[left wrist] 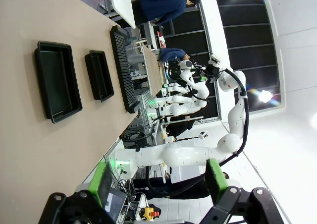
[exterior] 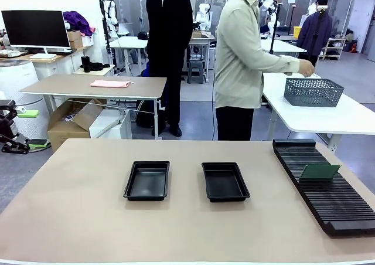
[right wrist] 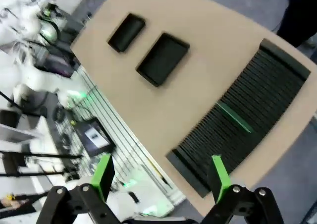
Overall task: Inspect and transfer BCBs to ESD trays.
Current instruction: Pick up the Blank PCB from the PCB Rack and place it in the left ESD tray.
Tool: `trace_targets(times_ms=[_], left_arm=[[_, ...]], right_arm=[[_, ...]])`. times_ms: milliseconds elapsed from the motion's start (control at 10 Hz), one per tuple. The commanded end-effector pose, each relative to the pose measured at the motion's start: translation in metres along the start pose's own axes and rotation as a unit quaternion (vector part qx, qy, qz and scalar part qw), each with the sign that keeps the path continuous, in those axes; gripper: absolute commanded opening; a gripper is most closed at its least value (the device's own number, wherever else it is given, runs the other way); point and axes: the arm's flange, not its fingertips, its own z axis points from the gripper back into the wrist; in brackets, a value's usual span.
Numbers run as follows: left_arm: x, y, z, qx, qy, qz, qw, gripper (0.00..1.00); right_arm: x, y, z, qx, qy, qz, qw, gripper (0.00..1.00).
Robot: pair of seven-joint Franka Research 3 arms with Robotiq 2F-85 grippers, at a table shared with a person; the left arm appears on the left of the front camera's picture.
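Two black ESD trays sit side by side mid-table, the left tray and the right tray, both with bare floors. One green BCB stands tilted in a slot of the long black ribbed rack at the right. In the left wrist view my left gripper is open, high above the table's edge, with the trays far off. In the right wrist view my right gripper is open above the rack, where the BCB shows as a thin green strip.
A person in a light shirt stands at the far side, turned toward a grey mesh basket on a white table. Another person in black stands behind. The tan table has wide bare room around the trays.
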Motion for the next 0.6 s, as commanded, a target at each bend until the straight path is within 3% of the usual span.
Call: trace_targets(times_ms=[0, 200, 500], left_arm=[[0.001, -0.001, 0.0, -0.003, -0.003, -0.001, 1.0, 1.0], [0.001, -0.001, 0.0, -0.003, -0.003, -0.001, 1.0, 1.0], [0.001, -0.001, 0.0, -0.003, -0.003, -0.001, 1.0, 1.0]], right_arm=[[0.005, 0.002, -0.011, -0.058, 0.024, 0.066, 0.996, 1.0], [0.014, 0.012, -0.018, -0.106, 0.062, 0.163, 0.979, 1.0], [0.021, 0.027, -0.03, -0.149, 0.121, 0.304, 0.933, 1.0]])
